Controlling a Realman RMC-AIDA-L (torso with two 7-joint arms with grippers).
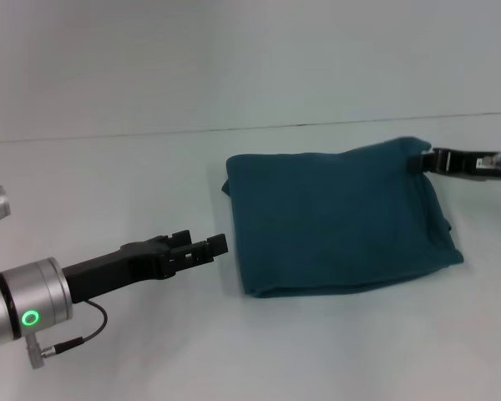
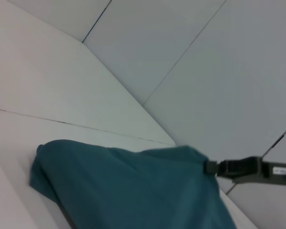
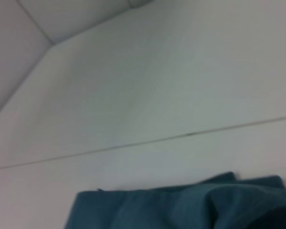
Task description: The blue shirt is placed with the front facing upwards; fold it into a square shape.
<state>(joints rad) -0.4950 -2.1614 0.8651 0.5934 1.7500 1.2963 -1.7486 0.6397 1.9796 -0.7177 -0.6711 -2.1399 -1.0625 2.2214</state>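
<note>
The blue shirt [image 1: 342,217] lies folded into a rough square on the white table, right of centre; no lettering shows. My right gripper [image 1: 424,160] reaches in from the right edge and is shut on the shirt's far right corner, which rises slightly toward it. The left wrist view shows that gripper [image 2: 210,167] at the raised corner of the shirt [image 2: 133,191]. In the right wrist view only the shirt's folded edge [image 3: 181,207] appears. My left gripper [image 1: 202,246] hovers open and empty a short way left of the shirt's near left corner.
The white table [image 1: 108,167] runs to a pale back wall beyond a thin seam [image 1: 234,127]. A cable [image 1: 83,330] hangs under my left wrist.
</note>
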